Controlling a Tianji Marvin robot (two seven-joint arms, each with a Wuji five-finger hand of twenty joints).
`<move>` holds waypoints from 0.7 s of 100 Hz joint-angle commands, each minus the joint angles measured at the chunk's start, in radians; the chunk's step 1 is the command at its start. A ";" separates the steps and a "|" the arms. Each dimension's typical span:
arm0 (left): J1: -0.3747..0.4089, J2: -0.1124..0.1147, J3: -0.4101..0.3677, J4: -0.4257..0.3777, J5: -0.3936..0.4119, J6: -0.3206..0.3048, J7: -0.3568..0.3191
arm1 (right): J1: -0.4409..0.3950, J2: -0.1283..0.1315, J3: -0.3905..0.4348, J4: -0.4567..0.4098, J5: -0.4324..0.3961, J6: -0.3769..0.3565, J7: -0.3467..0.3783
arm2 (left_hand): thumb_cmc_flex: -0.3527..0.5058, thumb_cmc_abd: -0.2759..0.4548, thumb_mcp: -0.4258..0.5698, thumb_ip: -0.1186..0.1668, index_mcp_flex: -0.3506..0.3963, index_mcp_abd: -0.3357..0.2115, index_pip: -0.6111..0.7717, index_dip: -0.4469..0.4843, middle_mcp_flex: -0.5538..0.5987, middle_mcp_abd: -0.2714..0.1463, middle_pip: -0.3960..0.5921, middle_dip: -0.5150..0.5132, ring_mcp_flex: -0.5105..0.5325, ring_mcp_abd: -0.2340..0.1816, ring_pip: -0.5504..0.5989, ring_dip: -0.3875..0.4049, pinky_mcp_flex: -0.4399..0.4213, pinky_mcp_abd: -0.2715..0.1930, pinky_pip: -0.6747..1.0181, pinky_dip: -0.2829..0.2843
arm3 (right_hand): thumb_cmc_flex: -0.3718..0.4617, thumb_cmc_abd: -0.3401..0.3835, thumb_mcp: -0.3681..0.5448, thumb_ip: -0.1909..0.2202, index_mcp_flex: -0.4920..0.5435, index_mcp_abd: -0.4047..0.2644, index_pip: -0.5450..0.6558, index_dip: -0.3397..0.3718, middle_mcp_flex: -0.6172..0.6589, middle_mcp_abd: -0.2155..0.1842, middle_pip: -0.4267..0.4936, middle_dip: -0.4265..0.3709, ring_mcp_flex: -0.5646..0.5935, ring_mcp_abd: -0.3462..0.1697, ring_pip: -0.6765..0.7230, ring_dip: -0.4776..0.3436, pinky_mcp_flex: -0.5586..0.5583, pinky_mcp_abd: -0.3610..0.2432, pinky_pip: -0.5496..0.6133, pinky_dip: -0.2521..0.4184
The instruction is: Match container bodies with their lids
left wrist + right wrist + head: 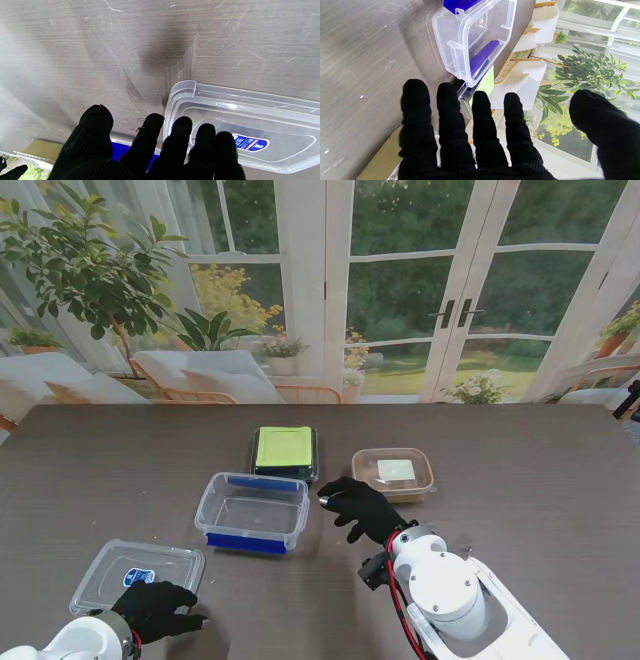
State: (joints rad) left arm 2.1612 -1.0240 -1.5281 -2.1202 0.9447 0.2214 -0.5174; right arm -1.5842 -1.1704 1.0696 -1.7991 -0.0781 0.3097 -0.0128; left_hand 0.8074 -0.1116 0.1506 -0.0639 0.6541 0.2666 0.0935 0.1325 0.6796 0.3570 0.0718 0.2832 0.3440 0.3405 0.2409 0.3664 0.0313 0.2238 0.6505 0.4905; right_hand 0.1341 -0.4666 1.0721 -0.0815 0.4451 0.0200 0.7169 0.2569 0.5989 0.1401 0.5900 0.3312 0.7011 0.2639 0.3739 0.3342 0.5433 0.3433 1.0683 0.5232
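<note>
The clear lid (250,130) runs off the left wrist view's edge.

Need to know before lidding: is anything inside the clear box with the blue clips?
The clear box looks empty: the table shows through its bottom, only blue clips on its sides. The right hand beside it hides none of the inside.

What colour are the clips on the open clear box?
Blue clips, clearest in the stand view.
</note>
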 commanded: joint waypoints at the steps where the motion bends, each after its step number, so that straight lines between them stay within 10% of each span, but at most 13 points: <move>1: 0.001 -0.001 0.007 -0.002 -0.005 -0.007 -0.025 | -0.002 -0.005 -0.002 -0.001 0.001 0.003 0.014 | 0.032 0.045 -0.025 0.036 0.007 0.002 0.004 0.003 0.033 -0.055 0.033 0.024 0.030 0.003 0.013 0.002 -0.006 -0.012 0.026 -0.004 | -0.023 0.006 0.005 0.008 -0.006 -0.007 -0.001 -0.001 -0.007 -0.033 -0.008 -0.012 -0.006 -0.022 0.004 -0.002 -0.256 -0.020 -0.006 -0.008; 70: -0.102 0.019 0.074 0.020 -0.031 -0.071 -0.104 | 0.004 -0.008 -0.002 0.000 0.010 0.009 0.007 | 0.040 0.052 -0.039 0.036 0.032 0.003 0.016 0.005 0.051 -0.060 0.039 0.026 0.042 -0.016 0.032 0.004 -0.002 -0.026 0.058 -0.017 | -0.022 0.008 0.006 0.008 -0.004 -0.004 -0.002 -0.001 -0.008 -0.031 -0.008 -0.012 -0.006 -0.021 0.004 -0.002 -0.257 -0.020 -0.006 -0.009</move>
State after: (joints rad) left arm 2.0614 -1.0063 -1.4587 -2.0966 0.9160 0.1595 -0.5867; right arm -1.5781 -1.1728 1.0691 -1.7967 -0.0708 0.3166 -0.0166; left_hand 0.8335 -0.1116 0.1408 -0.0637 0.6559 0.2666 0.0979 0.1328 0.7168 0.3460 0.1138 0.3110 0.3662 0.3405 0.2552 0.3664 0.0314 0.2235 0.6773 0.4857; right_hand 0.1341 -0.4666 1.0721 -0.0814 0.4451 0.0200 0.7169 0.2569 0.5989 0.1401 0.5900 0.3312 0.7011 0.2639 0.3739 0.3342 0.5433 0.3433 1.0683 0.5232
